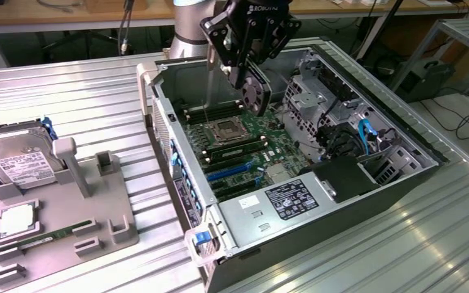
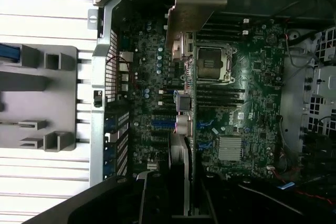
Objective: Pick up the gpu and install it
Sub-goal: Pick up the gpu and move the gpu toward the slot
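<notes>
An open computer case (image 1: 163, 122) on the table (image 1: 80, 97) held its motherboard (image 1: 255, 139) and memory sticks (image 1: 232, 148). The hand (image 1: 245, 66) gripped the gpu (image 1: 256, 93), which hung on edge below it, above the motherboard.

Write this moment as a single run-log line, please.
gripper: shut on gpu | gpu: held in air above motherboard, not installed | computer case: open

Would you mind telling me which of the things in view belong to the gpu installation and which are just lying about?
In the job: gpu, gripped by the tool; open computer case; its motherboard.
Lying about: hard drive; memory stick; gray holder.
</notes>
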Available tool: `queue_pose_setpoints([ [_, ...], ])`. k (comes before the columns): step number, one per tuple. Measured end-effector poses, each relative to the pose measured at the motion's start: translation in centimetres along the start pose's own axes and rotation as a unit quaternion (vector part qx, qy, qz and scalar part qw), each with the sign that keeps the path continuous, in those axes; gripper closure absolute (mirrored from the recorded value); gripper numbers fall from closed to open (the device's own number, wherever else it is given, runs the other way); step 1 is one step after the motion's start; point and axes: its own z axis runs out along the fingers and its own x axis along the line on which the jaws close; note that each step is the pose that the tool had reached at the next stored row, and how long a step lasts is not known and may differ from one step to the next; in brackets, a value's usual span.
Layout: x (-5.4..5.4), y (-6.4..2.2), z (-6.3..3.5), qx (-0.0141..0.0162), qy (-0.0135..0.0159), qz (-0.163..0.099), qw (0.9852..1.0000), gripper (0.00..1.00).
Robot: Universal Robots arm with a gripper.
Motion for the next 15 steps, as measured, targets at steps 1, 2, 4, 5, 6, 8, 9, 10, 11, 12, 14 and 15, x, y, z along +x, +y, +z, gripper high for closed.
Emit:
queue_pose_setpoints([
  [1,-0.1,0.0,0.01,0.0,0.0,0.0,1.0,0.73],
  [2,-0.4,-0.01,0.02,-0.0001,0.0,0.0,1.0,0.73],
  [4,-0.7,-0.03,0.03,0.0,0.0,0.0,1.0,0.73],
  [5,-0.8,-0.04,0.04,0.0,0.0,0.0,1.0,0.73],
  [6,-1.0,-0.05,0.04,0.0,0.0,0.0,1.0,0.73],
  [8,-1.4,-0.07,0.05,0.0,0.0,0.0,1.0,0.73],
  [9,-1.5,-0.08,0.05,0.0,0.0,0.0,1.0,0.73],
  [10,-1.7,-0.09,0.06,0.0,0.0,0.0,1.0,0.73],
  [11,-1.8,-0.09,0.06,0.0,0.0,0.0,1.0,0.73],
  [12,-1.9,-0.1,0.07,0.0,0.0,0.0,1.0,0.73],
  [14,-2.2,-0.12,0.08,0.0,0.0,0.0,1.0,0.73],
  [15,-2.5,-0.13,0.09,0.0,0.0,0.0,1.0,0.73],
])
